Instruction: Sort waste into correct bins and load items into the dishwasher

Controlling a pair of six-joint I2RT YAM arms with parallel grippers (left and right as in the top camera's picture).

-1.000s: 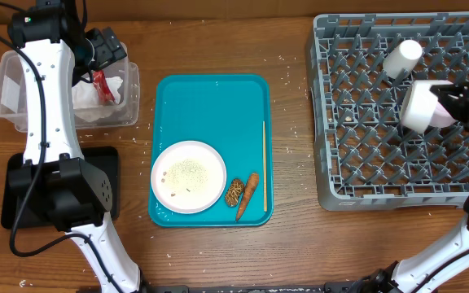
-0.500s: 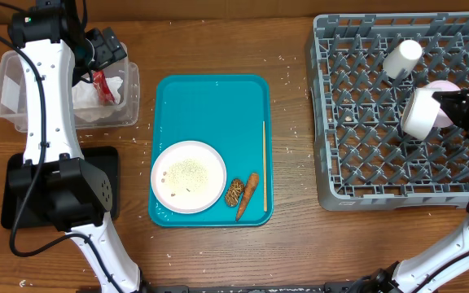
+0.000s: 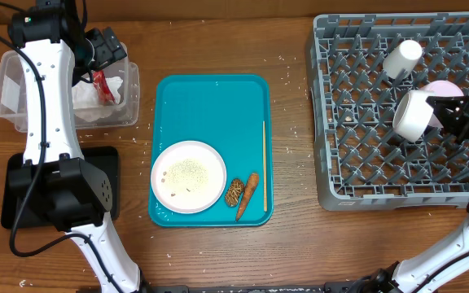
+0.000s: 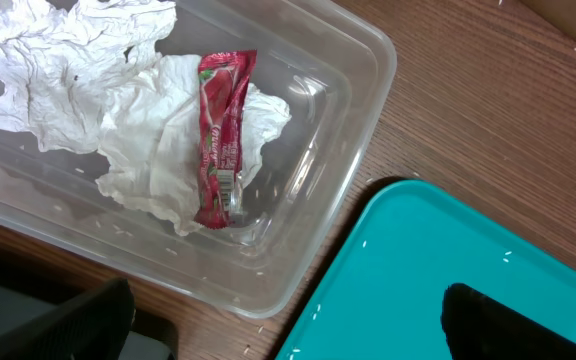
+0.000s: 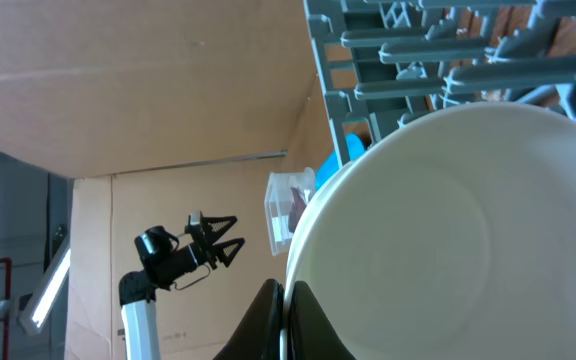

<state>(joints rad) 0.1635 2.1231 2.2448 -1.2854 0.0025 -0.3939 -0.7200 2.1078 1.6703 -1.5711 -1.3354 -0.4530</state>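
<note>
White glossy round bowl (image 3: 412, 115) tilted over the grey pegged dish rack (image 3: 357, 155)
Right pincer (image 3: 450, 114) clamped on its rim; left pincer (image 3: 104, 47) state unclear above clear tub (image 4: 338, 130) holding crumpled paper (image 4: 158, 150), red wrapper (image 4: 223, 135).

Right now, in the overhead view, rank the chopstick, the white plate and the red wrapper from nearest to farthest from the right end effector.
Measured from the right end effector, over the rack:
1. Chopstick, on the teal tray's right edge.
2. White plate, lower left of the tray.
3. Red wrapper, in the clear tub at far left.
</note>
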